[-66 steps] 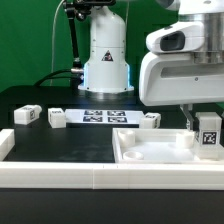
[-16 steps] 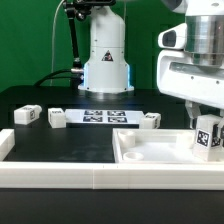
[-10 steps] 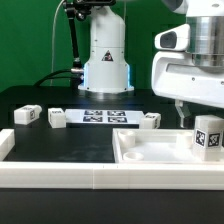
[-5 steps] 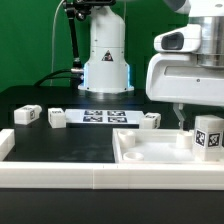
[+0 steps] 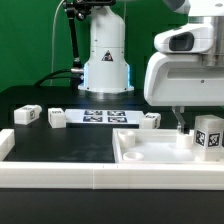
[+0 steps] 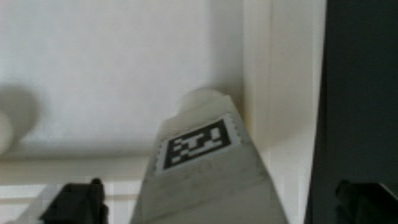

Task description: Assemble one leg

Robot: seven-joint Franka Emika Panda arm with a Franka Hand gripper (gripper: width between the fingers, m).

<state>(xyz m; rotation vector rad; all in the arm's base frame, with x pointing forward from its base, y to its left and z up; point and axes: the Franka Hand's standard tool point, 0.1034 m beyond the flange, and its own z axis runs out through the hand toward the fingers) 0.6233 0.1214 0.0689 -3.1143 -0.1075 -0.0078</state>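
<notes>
White plastic is what you see almost everywhere here: the leg (image 5: 208, 137), a small oblong block with a black-and-white tag on its face, stands upright at the exterior view's right edge, at the corner of the big white tray-like piece (image 5: 150, 158). From this view you cannot tell for sure if it sits inside the corner recess or only against it. The gripper (image 5: 186, 127) hangs just above the tray, close beside the leg on the exterior view's left of it, and one dark finger (image 5: 181, 124) shows below the large white hand body. In the wrist view you look down on the leg (image 6: 203, 150), with its tag facing the camera, and the two dark fingertips (image 6: 75, 202) appear one on each side of it, apart from the block, so the jaws are spread and pinch nothing. On the black table (image 5: 60, 145) you find three more small tagged blocks: one (image 5: 26, 115) and another (image 5: 56, 118) toward the exterior view's left, and a third (image 5: 150, 121) just behind the tray. The marker board (image 5: 104, 116) lies flat between them, in front of the robot base (image 5: 106, 60). A low white wall (image 5: 60, 178) runs along the front of the table.
</notes>
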